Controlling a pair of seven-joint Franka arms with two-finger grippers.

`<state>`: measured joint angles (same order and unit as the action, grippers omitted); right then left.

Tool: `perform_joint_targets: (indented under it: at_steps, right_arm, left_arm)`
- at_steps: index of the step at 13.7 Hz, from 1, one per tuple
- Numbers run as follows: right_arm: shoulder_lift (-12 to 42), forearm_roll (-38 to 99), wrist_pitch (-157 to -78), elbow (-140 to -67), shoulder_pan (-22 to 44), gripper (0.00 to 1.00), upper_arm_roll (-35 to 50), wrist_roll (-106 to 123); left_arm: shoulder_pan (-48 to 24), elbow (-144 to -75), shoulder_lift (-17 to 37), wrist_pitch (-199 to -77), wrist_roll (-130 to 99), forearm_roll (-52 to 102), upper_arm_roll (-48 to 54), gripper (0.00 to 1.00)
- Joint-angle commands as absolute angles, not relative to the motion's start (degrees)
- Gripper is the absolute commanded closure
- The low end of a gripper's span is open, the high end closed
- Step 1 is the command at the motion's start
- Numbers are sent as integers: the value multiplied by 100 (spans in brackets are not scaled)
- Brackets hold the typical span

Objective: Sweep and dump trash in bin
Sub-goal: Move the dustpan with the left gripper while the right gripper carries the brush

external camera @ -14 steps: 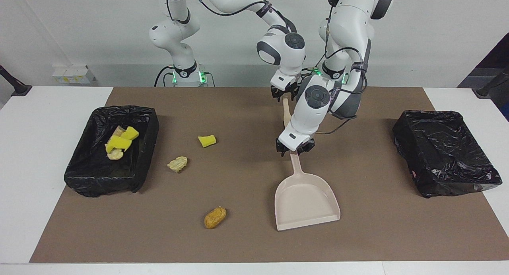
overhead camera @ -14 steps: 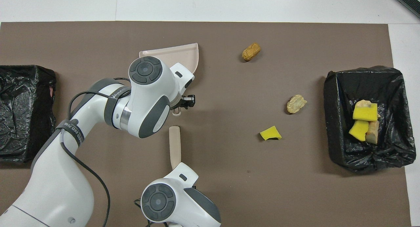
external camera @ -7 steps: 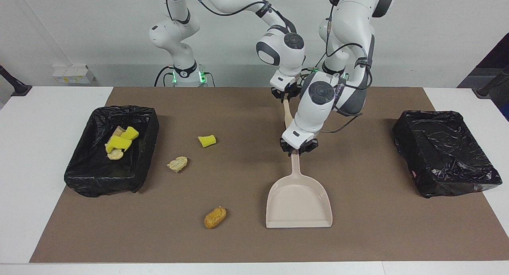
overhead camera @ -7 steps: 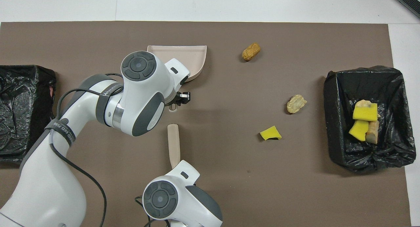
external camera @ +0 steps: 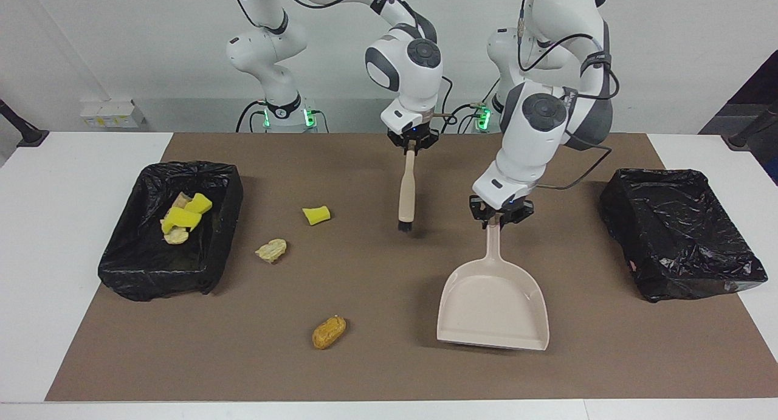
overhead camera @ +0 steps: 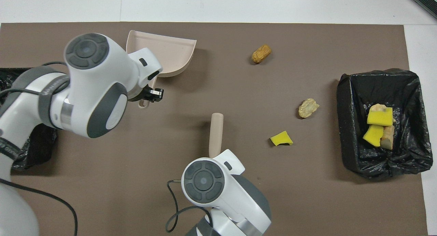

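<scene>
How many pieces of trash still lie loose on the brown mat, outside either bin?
3: a yellow sponge chunk nearest the robots, a pale beige lump closest to the bin that already holds scraps, and an orange-brown lump farthest from the robots. None seems hidden.

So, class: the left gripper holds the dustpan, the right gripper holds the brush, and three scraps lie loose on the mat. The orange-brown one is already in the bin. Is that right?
Not quite. The facing view shows the orange-brown lump on the mat, not in the bin. The rest stands: left gripper holds the dustpan, right gripper the brush.
</scene>
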<state>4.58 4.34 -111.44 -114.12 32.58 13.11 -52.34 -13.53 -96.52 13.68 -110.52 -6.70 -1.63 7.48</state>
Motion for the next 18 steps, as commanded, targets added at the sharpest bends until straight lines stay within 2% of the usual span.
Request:
perform_joint_targets:
  at_steps: [1, 3, 6, 8, 11, 13, 18]
  right_arm:
    - [-350, 475, -10952, -12101, 2692, 100, 1362, -5186]
    - [-597, 457, -10505, -12164, 2209, 100, 1362, -4775]
    - [-694, 99, -10441, -12400, 1646, 100, 1362, -4325]
    - [-677, -349, -10424, -12437, 1364, 100, 1362, -3975]
    - [-607, -685, -10345, -12463, 749, 100, 1362, -3325]
    - [-554, -921, -10345, -12472, 362, 100, 1362, -2902]
    - [-264, -1441, -10415, -12516, 273, 100, 1362, -2900]
  left_arm:
    - [-784, -9870, 810, -10497, 829, -246, 791, 100]
    - [-555, -9905, 782, -10284, 1744, -246, 791, 100]
    - [-256, -10150, 607, -9985, 3806, -325, 791, 100]
    - [-202, -10580, 370, -10124, 4830, -343, 791, 100]
    - [-298, -11423, -113, -10510, 5053, -352, 800, 100]
    - [-560, -12004, -211, -11115, 5001, -352, 861, 100]
    - [-817, -12444, -404, -11539, 4729, -343, 861, 100]
